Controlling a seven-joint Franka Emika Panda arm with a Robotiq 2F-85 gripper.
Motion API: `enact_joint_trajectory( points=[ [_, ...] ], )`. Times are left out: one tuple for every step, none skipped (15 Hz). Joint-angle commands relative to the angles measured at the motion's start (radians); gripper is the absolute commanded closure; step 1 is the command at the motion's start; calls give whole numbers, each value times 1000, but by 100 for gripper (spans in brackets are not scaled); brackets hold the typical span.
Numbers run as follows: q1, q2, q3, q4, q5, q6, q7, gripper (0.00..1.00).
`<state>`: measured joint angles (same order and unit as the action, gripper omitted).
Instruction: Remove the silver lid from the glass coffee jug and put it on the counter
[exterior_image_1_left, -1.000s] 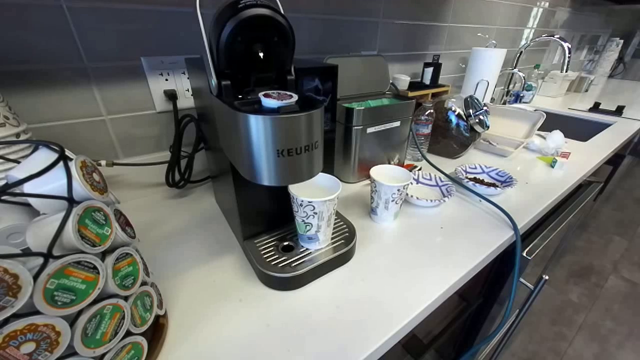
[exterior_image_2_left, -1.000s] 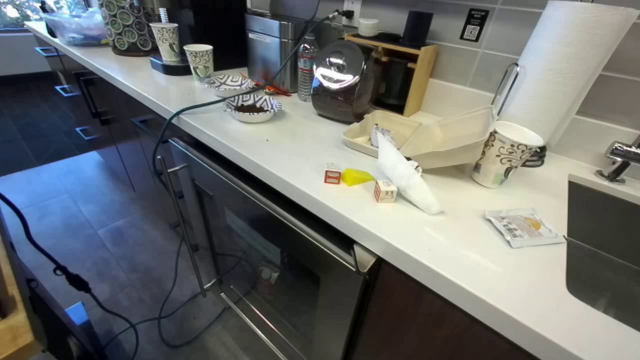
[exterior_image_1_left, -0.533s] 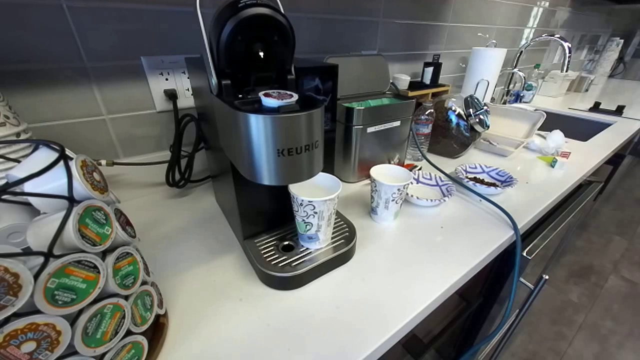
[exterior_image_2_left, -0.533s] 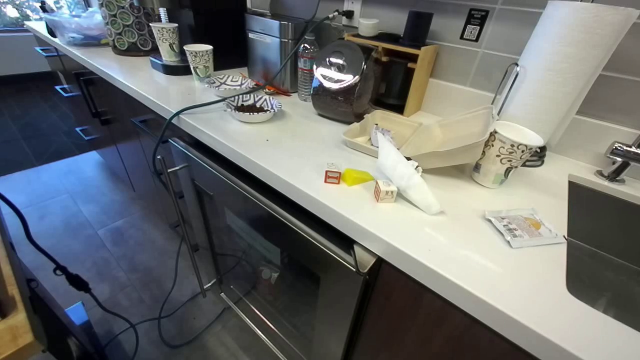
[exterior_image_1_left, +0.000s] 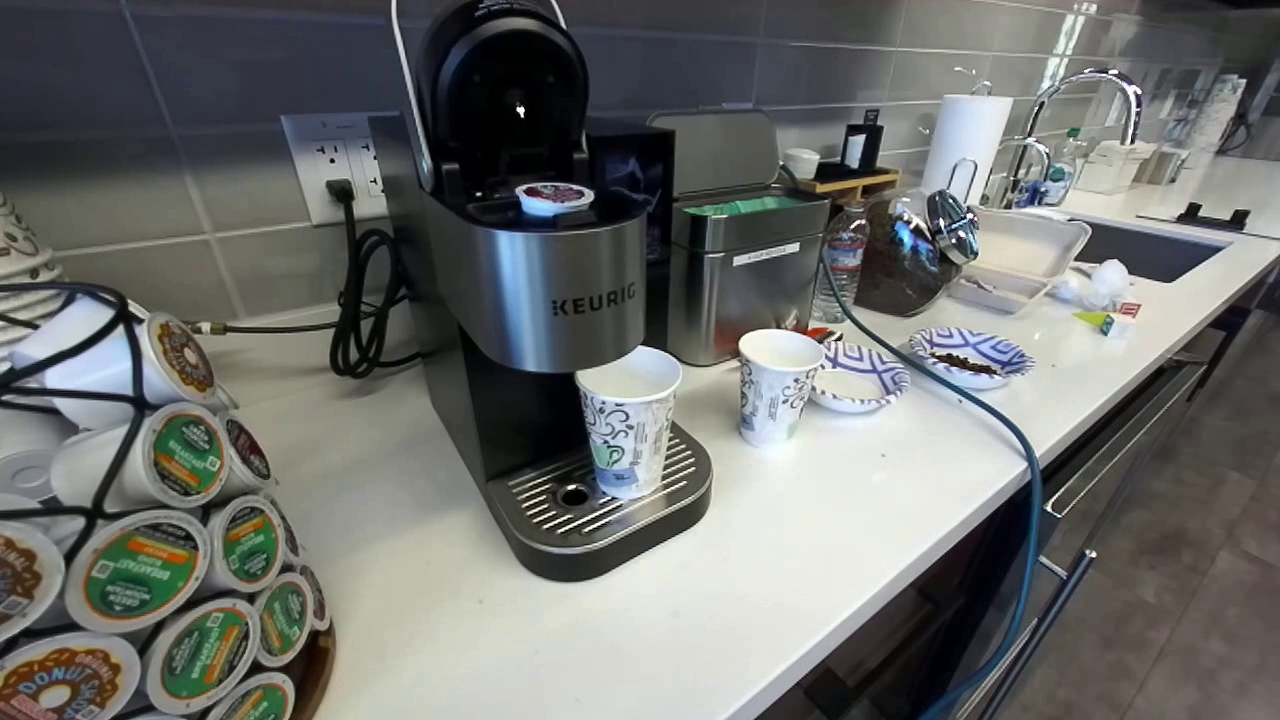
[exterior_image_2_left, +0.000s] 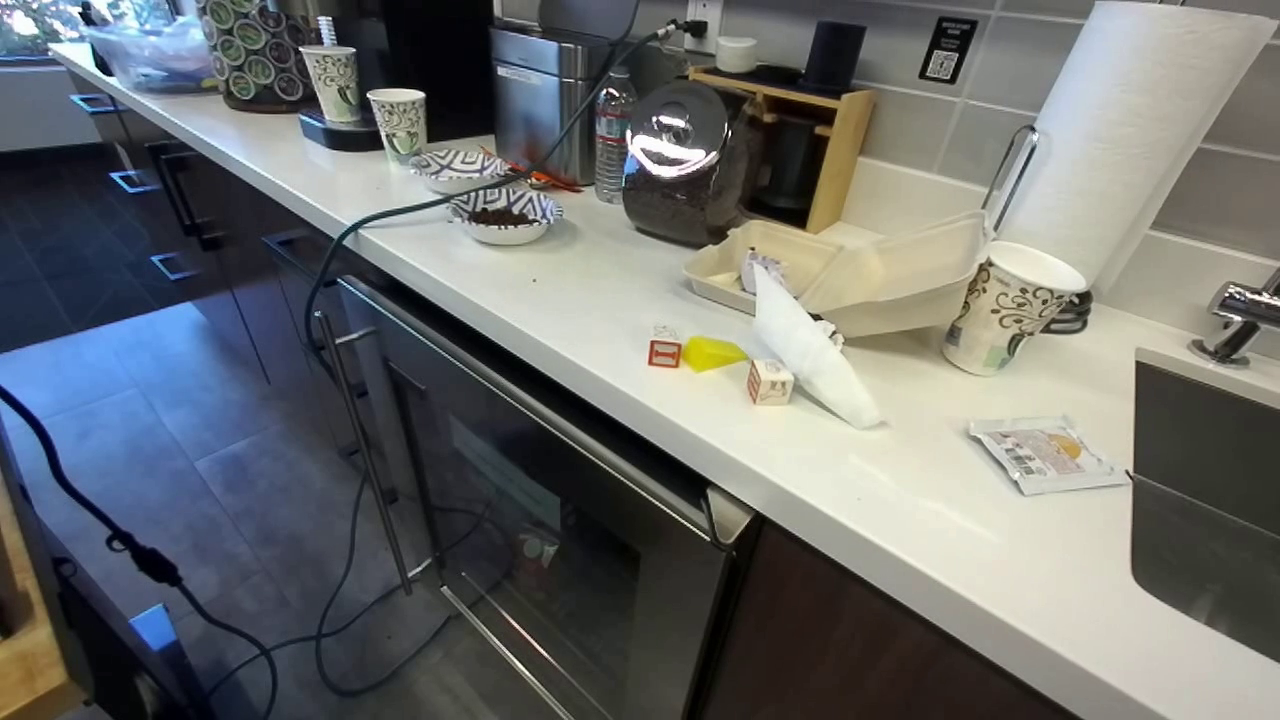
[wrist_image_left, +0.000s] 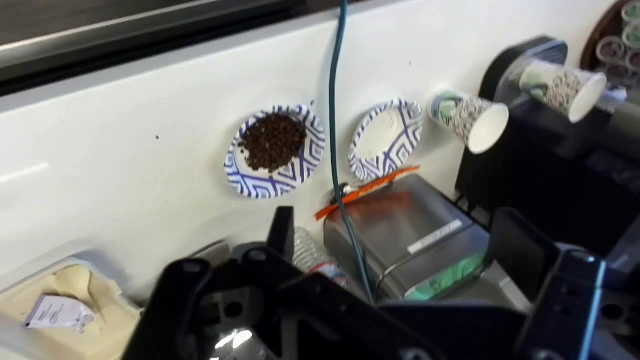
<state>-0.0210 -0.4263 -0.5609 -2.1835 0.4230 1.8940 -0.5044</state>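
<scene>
The silver lid sits on the mouth of the glass coffee jug, tilted toward the counter's front; the lid and the dark-filled jug also show in an exterior view. The jug stands on the white counter, seen also in the wrist view. My gripper is open, with nothing between its fingers. It hangs over the area of the steel canister and water bottle. A bit of shiny clear surface with glints shows below the left finger, mostly hidden by the gripper. My arm is outside both exterior views.
The steel canister and water bottle stand beside the jug. A cable crosses the counter in front. Two patterned bowls, paper cups and the coffee machine lie one way; an open food box the other.
</scene>
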Motion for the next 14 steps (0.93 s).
enact_joint_trajectory(
  points=[
    [-2,185,7,126,243,65,49,0],
    [-18,207,38,122,298,127,74,0],
    [-35,229,69,121,347,187,94,0],
    [-54,242,107,99,371,265,118,0],
    [-68,263,134,84,395,339,132,0],
    [-88,277,154,55,398,405,143,0],
    [-104,290,173,34,397,463,167,0],
    [-119,263,199,-18,370,500,228,0],
    [-119,288,199,49,376,437,163,0],
    [-129,294,209,26,376,468,182,0],
    [-135,294,214,11,375,478,191,0],
    [-138,292,216,5,375,479,197,0],
    [-135,297,229,9,391,494,225,0],
    [-132,347,248,34,422,572,300,0]
  ],
)
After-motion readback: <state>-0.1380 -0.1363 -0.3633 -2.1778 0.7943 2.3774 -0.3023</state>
